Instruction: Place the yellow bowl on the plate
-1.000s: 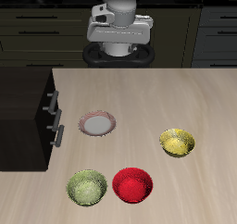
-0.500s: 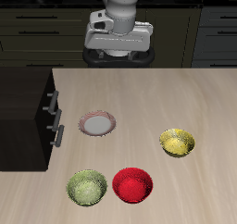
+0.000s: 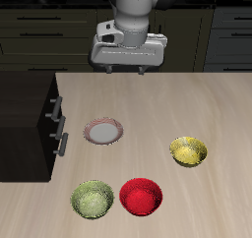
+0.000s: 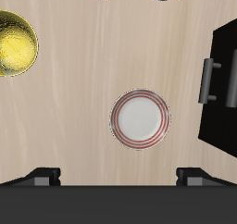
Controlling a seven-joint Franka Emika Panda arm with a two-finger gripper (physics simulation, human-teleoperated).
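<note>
The tool [image 3: 126, 71], jaws spread and empty, is hovering high at the bench's [image 3: 226, 114] back while the yellow bowl [image 3: 189, 151] is sitting apart from the plate [image 3: 104, 133] (duller yellow-green bowl [image 3: 92, 199] risking a mistaken pick).

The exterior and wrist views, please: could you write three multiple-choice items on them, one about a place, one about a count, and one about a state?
1. Where is the yellow bowl?
A. On the plate
B. On the bare table, apart from the plate
C. In the gripper

2. How many bowls are on the table?
A. Two
B. Three
C. Four

3. What does the plate hold?
A. Nothing
B. The red bowl
C. The yellow-green bowl

Answers:
1 B: it sits on the wood, with a clear gap to the plate.
2 B: yellow, red bowl and yellow-green bowl.
3 A: the wrist view shows its pale centre bare.
</note>
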